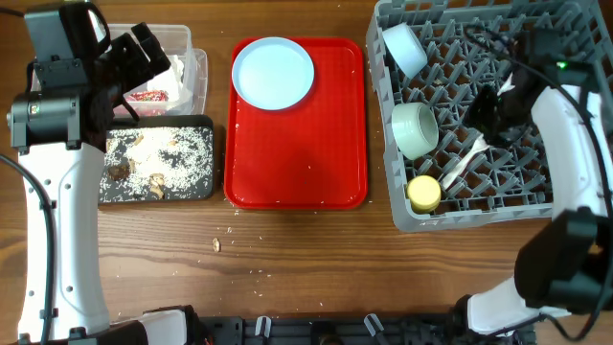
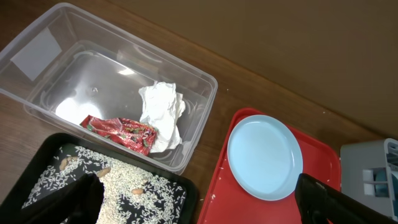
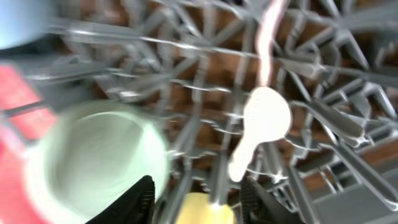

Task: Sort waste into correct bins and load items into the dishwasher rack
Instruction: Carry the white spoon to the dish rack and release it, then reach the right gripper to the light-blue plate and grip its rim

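Observation:
The pale-blue plate (image 1: 273, 72) sits at the far end of the red serving tray (image 1: 297, 163); it also shows in the left wrist view (image 2: 264, 155). The clear tub (image 2: 37, 50) holds the white napkin (image 2: 161, 112) and the red wrapper (image 2: 121, 132). The black tray (image 1: 158, 158) holds rice and brown scraps. My left gripper (image 2: 199, 196) is open and empty above the tub and black tray. The grey rack (image 1: 479, 206) holds two bowls (image 1: 404, 48) (image 1: 414, 129), the yellow cup (image 1: 423, 192) and a white spoon (image 3: 264, 124). My right gripper (image 3: 196, 196) is open and empty over the rack.
A small brown crumb (image 1: 216, 243) and a few rice grains lie on the wooden table in front of the red tray. The right wrist view is blurred. The mint bowl (image 3: 99, 162) and yellow cup (image 3: 199, 211) lie close under the right fingers.

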